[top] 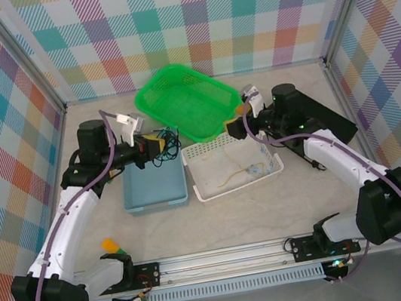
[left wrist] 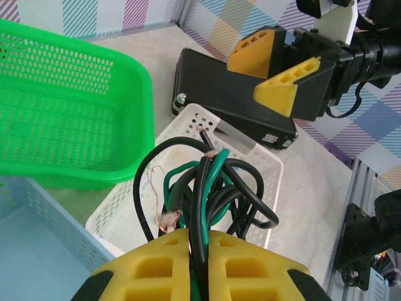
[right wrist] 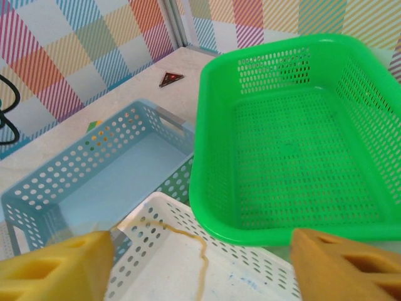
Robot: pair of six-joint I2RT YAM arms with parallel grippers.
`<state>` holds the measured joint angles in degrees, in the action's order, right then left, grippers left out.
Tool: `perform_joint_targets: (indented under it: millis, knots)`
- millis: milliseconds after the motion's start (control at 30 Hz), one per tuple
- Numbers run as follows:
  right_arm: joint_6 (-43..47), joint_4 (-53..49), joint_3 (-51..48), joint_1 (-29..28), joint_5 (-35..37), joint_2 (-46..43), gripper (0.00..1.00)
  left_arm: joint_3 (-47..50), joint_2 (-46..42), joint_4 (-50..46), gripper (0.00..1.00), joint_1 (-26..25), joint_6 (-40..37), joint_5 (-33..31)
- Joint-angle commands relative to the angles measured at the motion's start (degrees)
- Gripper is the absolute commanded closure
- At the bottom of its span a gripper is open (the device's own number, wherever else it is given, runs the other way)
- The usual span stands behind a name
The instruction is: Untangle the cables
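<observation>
Broadly, the table (top: pixel 234 218) carries three baskets: the green basket (top: pixel 186 101) at the middle of the far edge, with the blue basket (top: pixel 153 187) and the white basket (top: pixel 212 173) side by side at the centre, just nearer my bases.

The green and blue baskets hold nothing that I can see.

My right gripper (top: pixel 245 117) hangs over the far edge of the white basket, beside the green basket's right corner. Its fingers are spread wide and hold nothing.

My left gripper (top: pixel 156 147) is above the far right corner of the blue basket, with its pads pinched onto the cables (left wrist: pixel 210 188), a knot of black and dark green wires lifted off the table.

I judge the task partly done. A single tan strand (top: pixel 236 171) lies alone in the white basket, apart from the rest. The black and green wires are looped through one another and have yet to be pulled free.

The bundle's long axis runs mostly downward from my left pads. Its cut ends show bare copper, and loose loops sag beneath.
</observation>
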<state>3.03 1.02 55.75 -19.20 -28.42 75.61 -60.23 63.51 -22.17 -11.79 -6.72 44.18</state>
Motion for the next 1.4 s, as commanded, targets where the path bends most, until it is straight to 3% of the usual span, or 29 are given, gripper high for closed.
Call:
perform_joint_targets:
  millis: [0,167,267,367,533,667,867,1200,1367]
  knots:
    - [0.80,-1.92,0.00,-0.40,-1.13,-3.62,0.20,-0.33,0.12,2.05,1.00,0.72,0.55,2.71]
    - [-6.17,-9.92,2.82,-0.40,-12.16,-7.08,0.18,0.05,0.28,4.53,1.00,-0.13,2.38,5.21]
    - [-15.52,-10.48,3.73,-0.80,-18.20,-7.08,0.17,-0.15,0.99,5.75,1.00,-2.80,2.96,5.18]
    - [-18.84,-10.35,4.09,-3.56,-21.23,-7.21,0.17,-0.44,2.60,8.73,1.00,-6.39,4.85,3.85]
    - [-19.10,-9.88,4.62,-8.18,-20.39,-6.59,0.11,0.31,5.25,16.32,1.00,-11.95,9.14,1.34]
    - [-19.41,-10.81,4.64,-9.48,-18.53,-5.56,0.11,-2.33,8.46,16.05,1.00,-14.08,9.51,2.30]
    - [-21.34,-5.44,3.71,-11.16,-18.16,-3.60,0.11,-3.67,10.88,16.90,1.00,-14.92,10.33,5.37]
    - [-18.88,-8.22,4.26,-11.88,-11.12,-1.42,0.11,-4.37,10.20,16.90,1.00,-15.80,10.99,6.09]
    - [-19.09,-5.34,3.00,-11.87,-11.98,-1.41,0.12,-4.37,10.41,16.60,1.00,-15.85,11.05,7.57]
